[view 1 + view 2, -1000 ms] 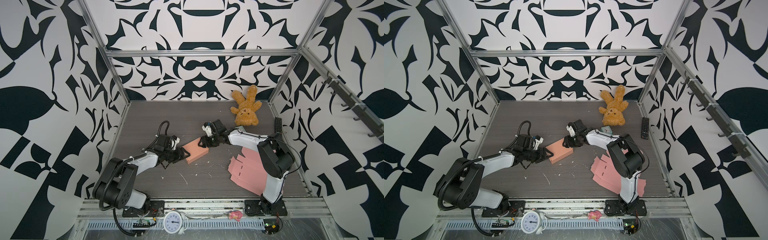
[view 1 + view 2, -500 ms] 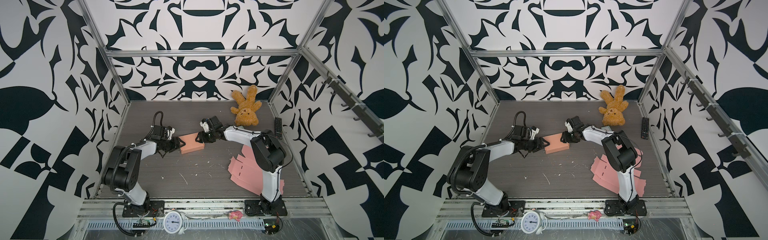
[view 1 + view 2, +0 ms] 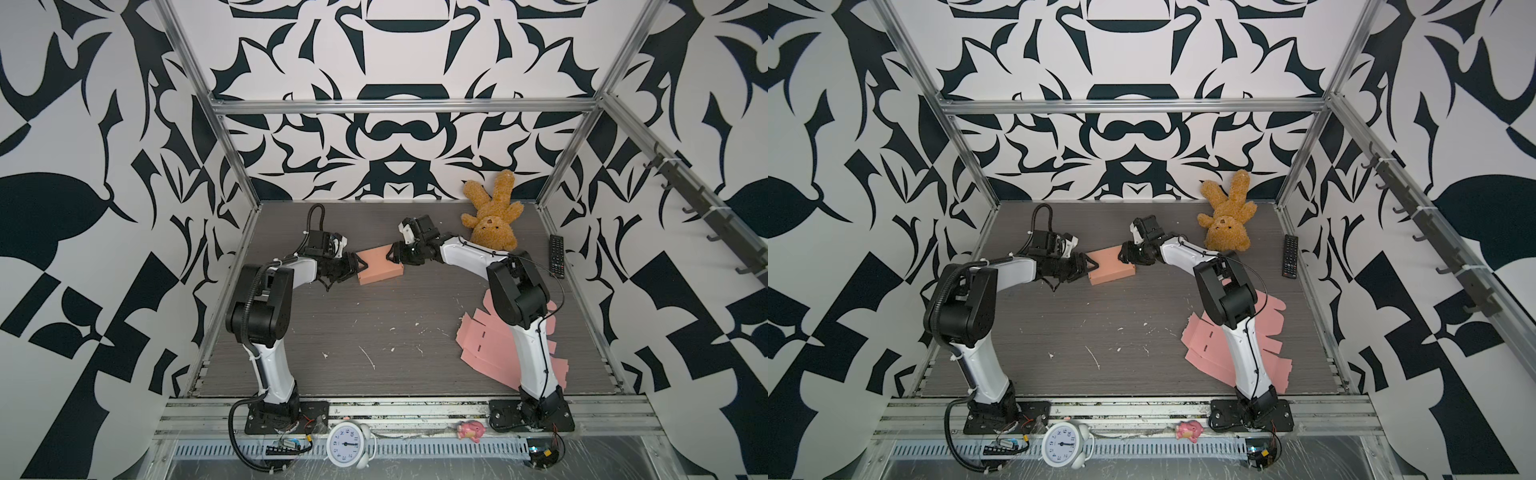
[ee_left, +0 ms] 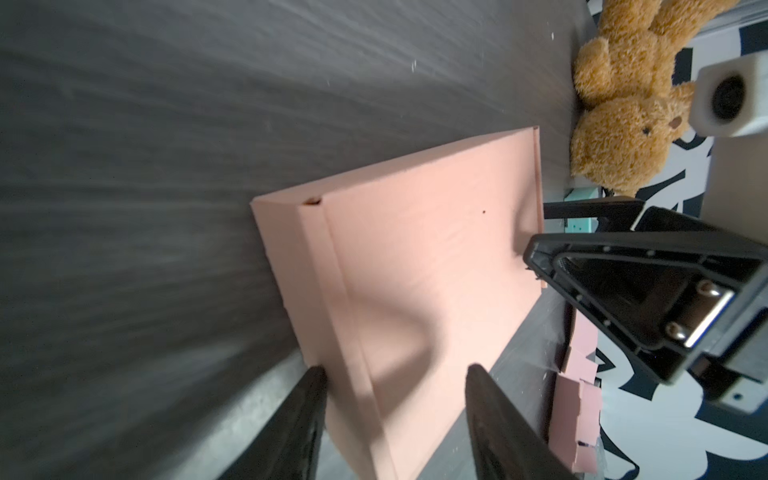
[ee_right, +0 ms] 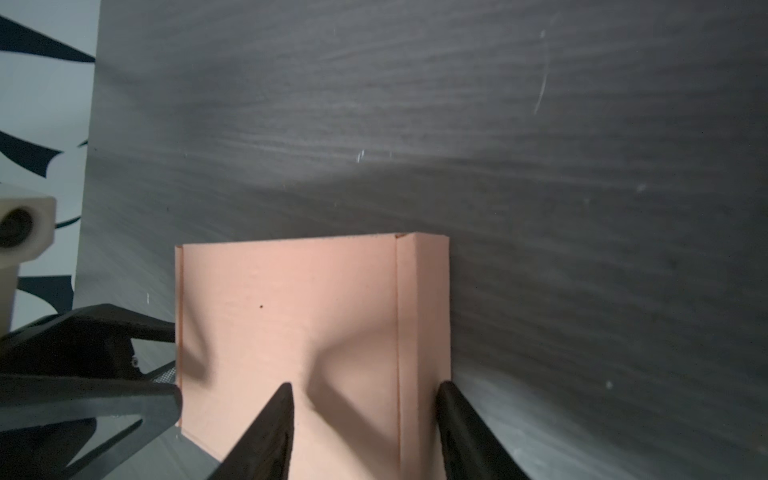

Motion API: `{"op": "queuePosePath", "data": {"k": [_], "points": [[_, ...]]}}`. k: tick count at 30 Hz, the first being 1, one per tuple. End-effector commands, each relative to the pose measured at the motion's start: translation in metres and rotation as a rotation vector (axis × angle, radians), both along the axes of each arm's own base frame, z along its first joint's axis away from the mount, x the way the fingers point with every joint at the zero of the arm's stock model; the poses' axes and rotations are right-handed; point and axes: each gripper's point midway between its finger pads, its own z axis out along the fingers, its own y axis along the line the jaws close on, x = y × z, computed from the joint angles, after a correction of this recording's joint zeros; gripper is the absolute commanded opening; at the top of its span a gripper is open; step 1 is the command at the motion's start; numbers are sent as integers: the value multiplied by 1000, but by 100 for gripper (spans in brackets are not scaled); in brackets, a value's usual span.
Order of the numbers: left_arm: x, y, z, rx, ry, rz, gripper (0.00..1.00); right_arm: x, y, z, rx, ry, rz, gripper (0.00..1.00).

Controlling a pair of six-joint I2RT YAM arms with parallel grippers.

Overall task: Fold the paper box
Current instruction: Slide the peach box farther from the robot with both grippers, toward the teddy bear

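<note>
Holding the pink paper box [image 3: 380,266] in the far half of the tabletop [image 3: 374,332], roughly midway between its left and right edges, closed up into a flat slab with the broad face upward. Pinching its left end with the left gripper [image 3: 362,266], rolled onto its side, fingers [image 4: 494,419] at a middling spread, neither wide nor narrow: one fingertip pressing on the broad face, the other sitting against the narrow side wall, the box's edge caught between them. Pinching the opposite end the same way with the right gripper [image 3: 392,254], fingers [image 5: 266,428] likewise half spread, one on the face, one at the side wall beside the folded corner. Leaving unclear, in every view, any gap between the box's underside and the surface. Reaching in low from both sides, arms nearly meeting across the box.

Sharing the tabletop with a brown teddy bear [image 3: 492,220] slumped against the back wall near the far right corner, a black remote control [image 3: 557,255] lying just inside the right edge, and flat pink cutouts [image 3: 486,353] spread near the right edge toward the near right corner, partly under the right arm. Showing small white scraps [image 3: 368,357] scattered over the near half. Noting a white alarm clock [image 3: 347,449] and a small pink toy [image 3: 469,430] on the metal rail [image 3: 395,417] in front of the near edge.
</note>
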Motion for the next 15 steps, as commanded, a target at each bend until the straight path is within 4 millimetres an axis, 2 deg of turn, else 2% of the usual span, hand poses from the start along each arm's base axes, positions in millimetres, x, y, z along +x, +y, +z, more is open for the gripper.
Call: {"op": "queuePosePath", "data": {"k": [1, 12, 15], "points": [[17, -16, 10, -60, -28, -51, 57, -2, 43, 37, 129, -21, 107, 56], [78, -6, 7, -58, -72, 11, 56, 38, 49, 27, 144, -15, 94, 57], [88, -7, 7, -61, -84, 14, 56, 49, 50, 40, 193, -42, 100, 57]]}}
